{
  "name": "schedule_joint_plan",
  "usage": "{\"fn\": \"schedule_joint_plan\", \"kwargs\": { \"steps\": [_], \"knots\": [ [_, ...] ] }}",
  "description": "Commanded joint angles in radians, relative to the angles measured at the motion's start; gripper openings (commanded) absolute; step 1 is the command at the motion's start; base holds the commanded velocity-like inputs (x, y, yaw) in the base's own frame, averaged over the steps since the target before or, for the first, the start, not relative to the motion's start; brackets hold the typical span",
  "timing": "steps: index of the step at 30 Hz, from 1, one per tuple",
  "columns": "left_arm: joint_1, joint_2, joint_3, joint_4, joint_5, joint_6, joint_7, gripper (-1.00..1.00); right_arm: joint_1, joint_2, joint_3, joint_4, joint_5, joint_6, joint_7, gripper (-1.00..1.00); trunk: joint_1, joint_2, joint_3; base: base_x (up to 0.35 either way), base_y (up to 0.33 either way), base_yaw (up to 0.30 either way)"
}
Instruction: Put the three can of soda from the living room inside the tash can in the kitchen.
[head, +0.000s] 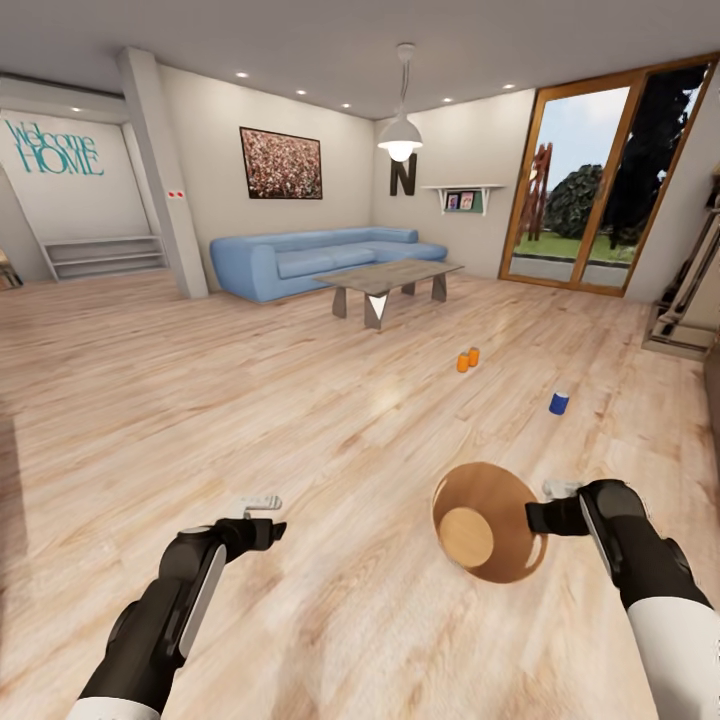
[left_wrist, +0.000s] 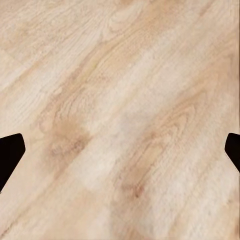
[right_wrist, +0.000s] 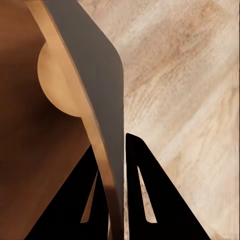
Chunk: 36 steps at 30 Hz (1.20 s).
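While the right gripper (head: 537, 517) pinches the wall of the round glossy copper-brown bin (head: 500, 500), its 2 black fingers (right_wrist: 145, 195) sit pressed on either side of the thin rim (right_wrist: 92, 95), 1 inside and 1 outside. Bin is upright, open mouth up, pale round bottom visible inside; whether it touches the light wood plank floor (head: 300, 420) or is lifted off it I cannot tell. Left gripper (head: 262, 503) holds nothing, fingers spread wide with bare floor between them, well apart from the bin on its left side. In the left wrist view only the 2 dark fingertips (left_wrist: 11, 152) show at the frame edges over wood grain.

2 small orange drink cans (head: 468, 360) stand upright on the floor, touching or just beside each other, beyond the bin toward the grey low table (head: 385, 285). 1 small blue drink can (head: 559, 402) stands upright beyond the bin, nearer to it than the orange pair and off to their right.

Behind the table sits a light blue corner sofa (head: 320, 258). Framed reddish picture (head: 281, 163) hangs on the wall above the sofa. White pendant lamp (head: 400, 135) hangs over the table. Wood-framed glass door (head: 590, 180) is right of the sofa.
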<state>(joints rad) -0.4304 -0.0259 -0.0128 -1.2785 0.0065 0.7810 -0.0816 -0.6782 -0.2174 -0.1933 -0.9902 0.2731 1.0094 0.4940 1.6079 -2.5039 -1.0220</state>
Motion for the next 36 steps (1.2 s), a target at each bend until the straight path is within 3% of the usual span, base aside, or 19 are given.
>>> {"fn": "schedule_joint_plan", "kwargs": {
  "steps": [1,4,16,21,26,27,36],
  "knots": [
    [0.0,0.0,0.0,0.0,0.0,-0.006,0.0,1.0,-0.001,0.0,0.006,-0.001,-0.006,-0.006,0.007,-1.0,0.0,0.0,0.0,0.0,0.0,0.0],
    [0.0,0.0,0.0,0.0,0.0,-0.011,0.0,1.0,-0.001,0.0,0.021,-0.001,0.034,-0.011,0.008,-1.0,0.0,0.0,0.0,0.0,0.0,0.0],
    [0.0,0.0,0.0,0.0,0.0,-0.011,0.0,1.0,-0.001,0.0,0.021,-0.001,0.192,-0.011,0.008,-1.0,0.0,0.0,0.0,0.0,0.0,0.0],
    [-0.001,-0.015,0.002,0.0,0.0,-0.003,0.001,1.0,0.007,0.028,0.041,-0.001,0.252,-0.047,0.001,-1.0,0.0,0.0,0.0,0.052,0.161,-0.134],
    [-0.001,-0.019,0.002,-0.001,0.0,-0.001,0.001,1.0,0.009,0.056,0.055,-0.001,0.261,-0.081,-0.001,-1.0,0.0,0.0,0.0,0.093,0.267,-0.223],
    [-0.001,-0.019,0.002,-0.001,0.0,-0.001,0.002,1.0,0.009,0.067,0.056,-0.001,-0.065,-0.155,-0.001,-1.0,0.0,0.0,0.0,0.105,0.292,-0.243],
    [-0.001,-0.02,0.002,-0.001,0.0,0.0,-0.001,1.0,0.009,0.07,0.056,-0.001,-0.067,-0.162,-0.002,-1.0,0.0,0.0,0.0,0.109,0.301,-0.25]
  ]
}}
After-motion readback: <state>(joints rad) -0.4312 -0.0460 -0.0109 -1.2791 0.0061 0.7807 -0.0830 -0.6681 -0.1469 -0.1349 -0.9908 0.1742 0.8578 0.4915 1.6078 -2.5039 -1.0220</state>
